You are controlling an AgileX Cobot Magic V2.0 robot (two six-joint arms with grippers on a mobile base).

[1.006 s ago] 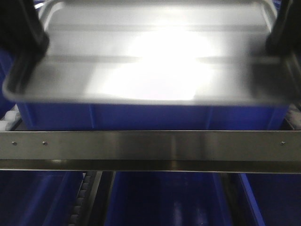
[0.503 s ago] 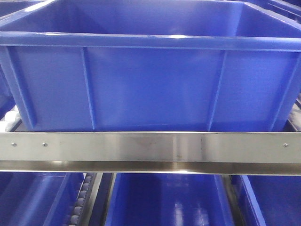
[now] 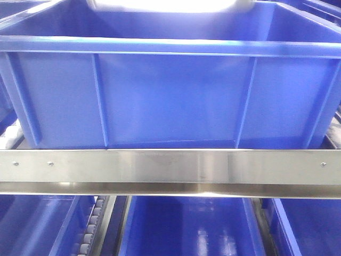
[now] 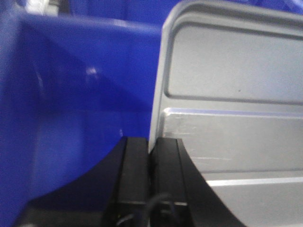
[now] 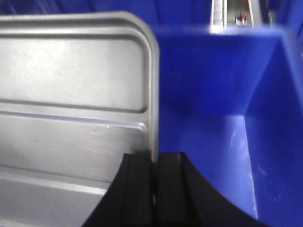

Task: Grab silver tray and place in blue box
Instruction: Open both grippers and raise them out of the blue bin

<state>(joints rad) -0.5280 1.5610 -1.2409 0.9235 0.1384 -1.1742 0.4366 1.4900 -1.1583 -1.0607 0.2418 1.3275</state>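
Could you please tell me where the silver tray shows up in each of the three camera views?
Front view: the silver tray is a bright blurred strip at the top edge.
Left wrist: it fills the right half.
Right wrist: it fills the left half.
Shared landmark: the blue box.

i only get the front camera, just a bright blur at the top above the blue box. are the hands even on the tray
Observer: Yes. The left hand is clamped on the left rim of the silver tray.
Operator: and the other side
Observer: The right hand pinches the tray's right rim the same way.
Operator: is it over the box
Observer: Both wrist views show the blue box interior wall right beside the tray's edges, so it sits over or within the opening.
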